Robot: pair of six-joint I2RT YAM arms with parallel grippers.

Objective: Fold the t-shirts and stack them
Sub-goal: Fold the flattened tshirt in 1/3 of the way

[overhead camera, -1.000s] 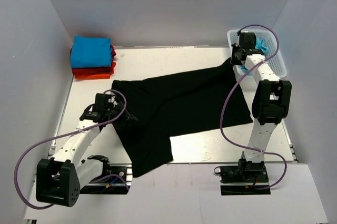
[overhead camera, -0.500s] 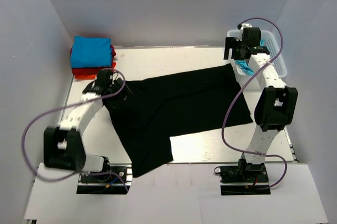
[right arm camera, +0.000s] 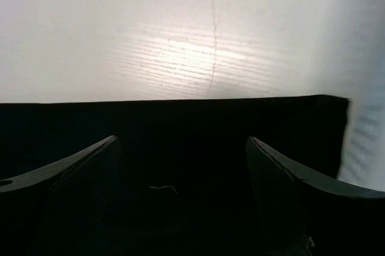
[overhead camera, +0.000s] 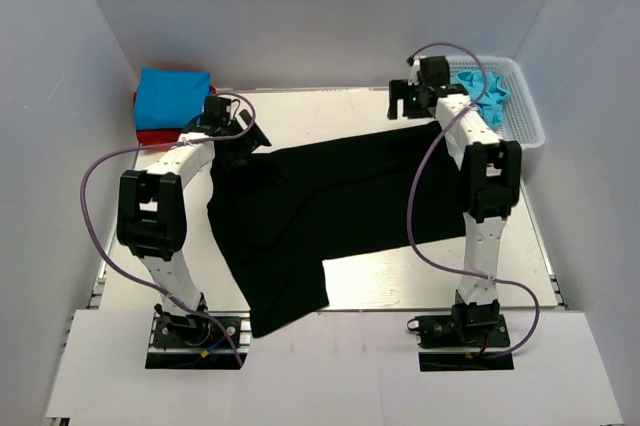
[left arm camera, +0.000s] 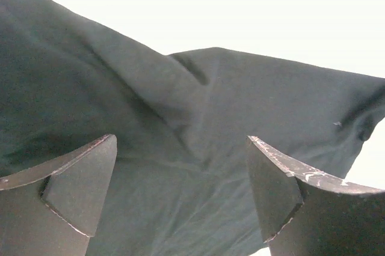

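The left pincer [overhead camera: 247, 136] and right pincer [overhead camera: 398, 106] gape wide, empty, over the far edge of the black t-shirt [overhead camera: 330, 206], spread out on the desk [overhead camera: 320, 116], seemingly for folding.

No text, label, brand mark or number can be read in any view: the black t-shirt [overhead camera: 340, 196] spread on the worktop [overhead camera: 400, 281] is plain cloth, the folded t-shirts [overhead camera: 172, 96] at the far left corner show only solid colour, and the white basket [overhead camera: 522, 122] at the far right corner bears no legible marking; the arms' housings are too small and dark to make out any lettering
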